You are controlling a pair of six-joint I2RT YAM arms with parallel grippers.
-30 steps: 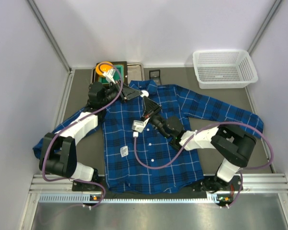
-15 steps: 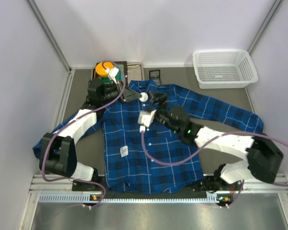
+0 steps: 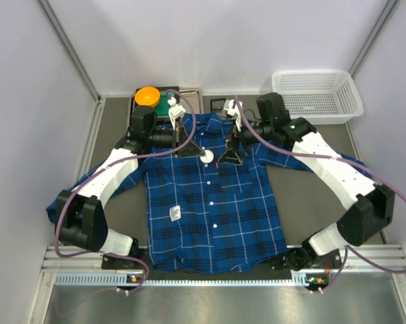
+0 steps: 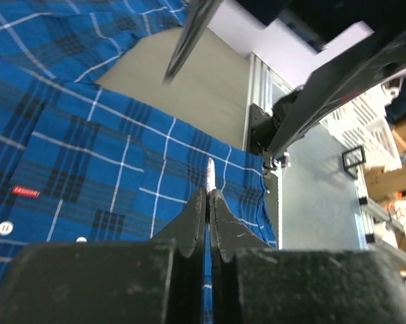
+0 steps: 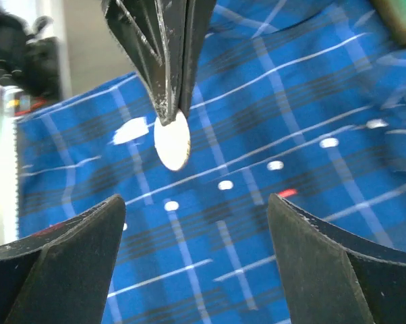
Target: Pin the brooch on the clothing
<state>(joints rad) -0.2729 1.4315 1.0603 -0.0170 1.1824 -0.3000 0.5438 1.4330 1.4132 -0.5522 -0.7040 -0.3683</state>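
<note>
- The brooch [image 4: 212, 177] showed only edge-on (a thin sliver) from the left wrist.
- The shirt [image 5: 216, 256] was blurred and cropped from the right wrist.

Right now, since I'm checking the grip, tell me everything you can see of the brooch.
The brooch is a small, pale, smooth round disc, seen nearly edge-on from the left wrist. It is pinched by its rim in the shut left gripper and held over the shirt just below the collar. The open right gripper faces it without touching.
</note>
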